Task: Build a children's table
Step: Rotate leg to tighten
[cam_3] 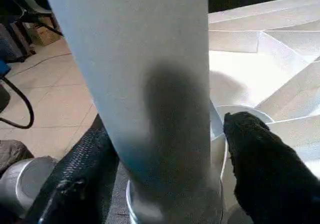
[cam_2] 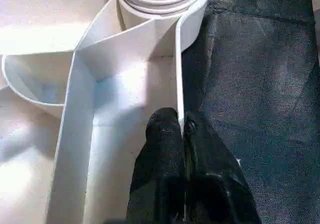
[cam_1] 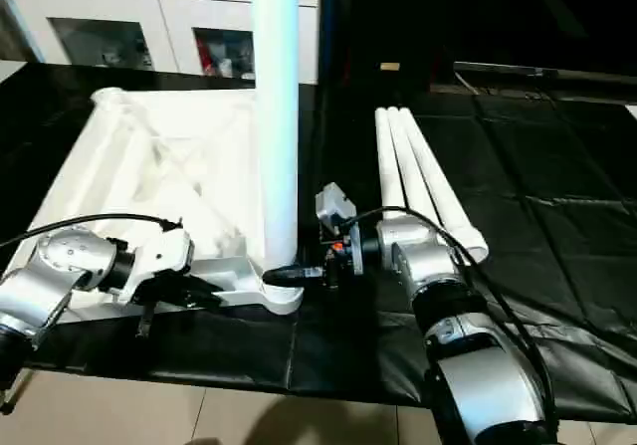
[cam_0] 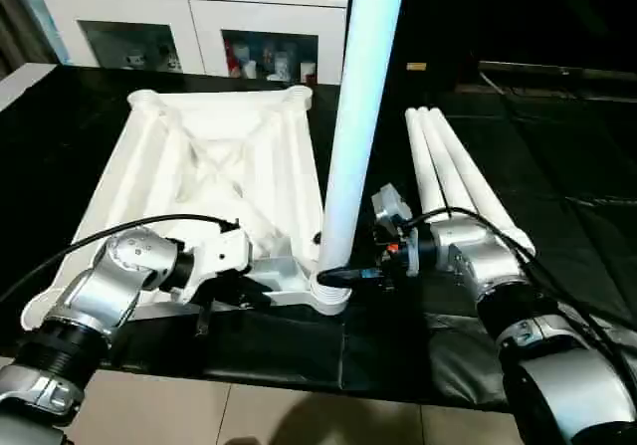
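On the black mat (cam_0: 557,166) in front of me, the table top (cam_0: 214,166) lies upside down with its ribbed underside up. One leg (cam_0: 356,116) stands upright in the near corner socket (cam_0: 328,291) on my right side of the top. My right gripper (cam_0: 350,277) reaches in level at the foot of that leg, its fingers (cam_3: 265,169) set either side of the tube; from my wrist I see one finger just beside it and the other pressed close, though I cannot quite tell whether they are clamping or only bracketing it. My left gripper (cam_2: 182,129) is pinched closed on the thin outer wall of the top's near edge, not far from the same socket, with one finger inside the rim and one outside over the mat. Three spare legs (cam_0: 453,171) lie side by side on the mat to my right, touching one another. A white glass-door cabinet (cam_0: 189,27) stands beyond the mat.
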Available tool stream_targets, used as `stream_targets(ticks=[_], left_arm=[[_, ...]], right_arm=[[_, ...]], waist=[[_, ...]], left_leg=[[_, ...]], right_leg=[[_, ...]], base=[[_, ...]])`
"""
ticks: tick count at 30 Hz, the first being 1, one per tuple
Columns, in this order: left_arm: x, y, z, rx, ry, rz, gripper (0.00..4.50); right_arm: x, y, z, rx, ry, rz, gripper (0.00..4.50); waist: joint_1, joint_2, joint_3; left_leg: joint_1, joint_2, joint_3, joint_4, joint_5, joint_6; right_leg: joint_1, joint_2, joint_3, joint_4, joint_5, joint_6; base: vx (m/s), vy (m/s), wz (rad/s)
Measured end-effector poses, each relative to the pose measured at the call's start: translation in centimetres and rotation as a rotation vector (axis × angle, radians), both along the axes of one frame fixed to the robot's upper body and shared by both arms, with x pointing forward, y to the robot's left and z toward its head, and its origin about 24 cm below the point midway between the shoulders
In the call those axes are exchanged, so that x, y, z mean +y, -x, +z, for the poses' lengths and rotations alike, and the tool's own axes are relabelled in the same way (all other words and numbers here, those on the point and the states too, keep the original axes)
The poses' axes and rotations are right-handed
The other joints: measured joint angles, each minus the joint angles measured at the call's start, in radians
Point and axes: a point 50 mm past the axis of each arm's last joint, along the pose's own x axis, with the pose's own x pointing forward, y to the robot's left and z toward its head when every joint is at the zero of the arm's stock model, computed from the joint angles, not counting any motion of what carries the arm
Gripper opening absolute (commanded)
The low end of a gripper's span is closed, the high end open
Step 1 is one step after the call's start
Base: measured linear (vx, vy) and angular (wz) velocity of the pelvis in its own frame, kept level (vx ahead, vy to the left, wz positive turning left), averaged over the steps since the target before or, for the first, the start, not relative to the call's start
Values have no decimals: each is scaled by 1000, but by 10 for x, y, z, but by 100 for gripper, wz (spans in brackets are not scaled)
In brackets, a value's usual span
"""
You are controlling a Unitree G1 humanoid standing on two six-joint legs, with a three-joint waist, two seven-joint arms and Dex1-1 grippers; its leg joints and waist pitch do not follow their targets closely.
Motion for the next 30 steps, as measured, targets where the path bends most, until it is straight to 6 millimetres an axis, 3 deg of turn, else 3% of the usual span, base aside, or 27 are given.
stream_targets(ticks=[11, 27, 30], left_arm=[[0, -1, 0, -4, 1, -6, 0], [0, -3, -2, 34, 39, 49, 0], [-7, -8, -8, 52, 95, 178, 0]], right_arm=[[1, 1, -1, -13, 17, 34, 218], [2, 5, -4, -12, -10, 7, 209], [0, 6, -13, 4, -47, -179, 209]], waist=[[3, 0, 0], [7, 3, -1], [5, 5, -1]], left_leg=[[0, 0, 0, 0, 0, 0], [1, 0, 0, 2, 0, 0], [4, 0, 0, 3, 0, 0]], right_leg=[[0, 0, 0, 1, 0, 0], [1, 0, 0, 2, 0, 0], [6, 0, 1, 3, 1, -1]], base=[[0, 0, 0], [0, 0, 0], [0, 0, 0]])
